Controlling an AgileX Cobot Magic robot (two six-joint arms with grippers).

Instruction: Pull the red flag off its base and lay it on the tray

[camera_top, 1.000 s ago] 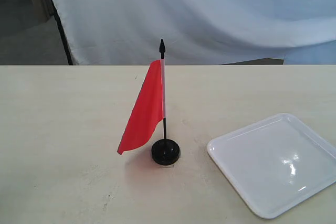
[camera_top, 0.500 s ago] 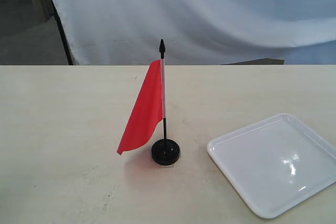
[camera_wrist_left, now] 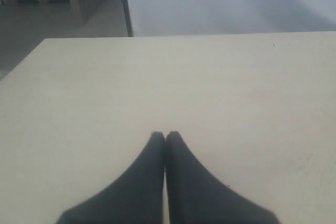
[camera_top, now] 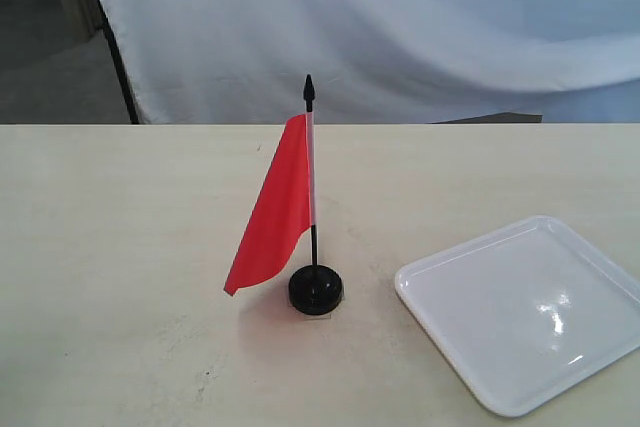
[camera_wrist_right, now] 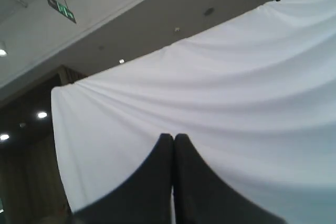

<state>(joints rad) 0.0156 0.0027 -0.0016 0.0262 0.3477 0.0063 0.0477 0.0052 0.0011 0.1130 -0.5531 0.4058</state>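
My left gripper [camera_wrist_left: 165,135] closed, empty, over table [camera_wrist_left: 94,87] | right gripper [camera_wrist_right: 173,137] closed, empty, pointing at drape [camera_wrist_right: 241,82] | flag [camera_top: 280,207] upright in base [camera_top: 316,290], near tray [camera_top: 470,239] | nothing done; pull and lay remain

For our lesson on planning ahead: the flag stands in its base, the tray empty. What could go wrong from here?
1. The small base may lift with the flag when pulled.
2. The left gripper and right gripper are both shut; approaching so could knock the flag over instead of grasping it.
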